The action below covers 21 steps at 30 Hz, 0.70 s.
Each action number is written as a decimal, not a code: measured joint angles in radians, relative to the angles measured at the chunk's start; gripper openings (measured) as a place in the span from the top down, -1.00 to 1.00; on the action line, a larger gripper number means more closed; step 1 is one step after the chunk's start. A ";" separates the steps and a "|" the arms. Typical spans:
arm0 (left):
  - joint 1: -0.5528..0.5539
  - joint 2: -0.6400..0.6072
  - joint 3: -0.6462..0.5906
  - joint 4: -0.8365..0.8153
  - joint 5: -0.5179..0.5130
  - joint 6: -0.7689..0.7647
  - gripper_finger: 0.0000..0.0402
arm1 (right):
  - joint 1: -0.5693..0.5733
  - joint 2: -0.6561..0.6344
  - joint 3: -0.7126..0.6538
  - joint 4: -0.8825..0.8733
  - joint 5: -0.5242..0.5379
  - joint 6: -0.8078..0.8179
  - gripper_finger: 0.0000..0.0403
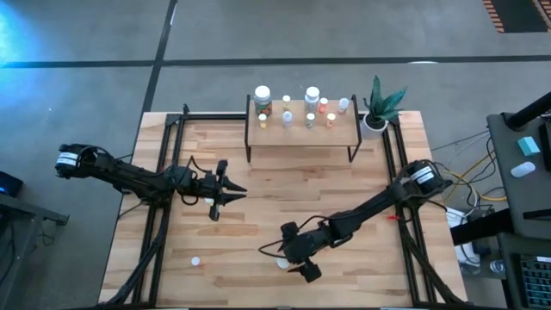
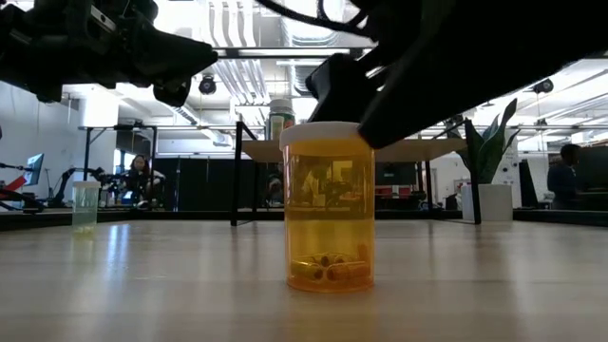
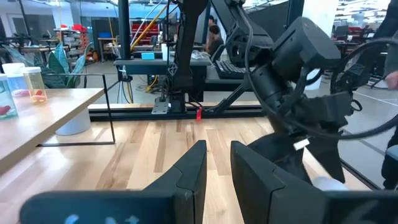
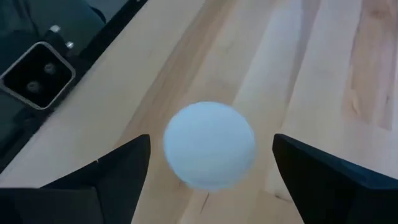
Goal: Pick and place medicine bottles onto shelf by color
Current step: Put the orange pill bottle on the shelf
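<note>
The right tool (image 4: 208, 168) hangs released over an orange bottle (image 2: 329, 207) standing on the table (image 1: 258, 198), its white cap (image 4: 209, 144) between the fingers, untouched.

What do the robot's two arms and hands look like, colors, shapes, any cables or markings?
Both arms are dark, nearly black, built of slim jointed segments. Each carries a white-banded cylinder near its base end: the left arm and the right arm. Thin black cables loop beside the left hand and right hand. Each hand ends in two flat, dark, wedge-shaped fingers.
</note>
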 joint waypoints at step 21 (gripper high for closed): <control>0.000 0.000 0.000 0.000 0.001 0.000 0.73 | -0.007 0.034 0.000 0.042 -0.035 -0.011 0.06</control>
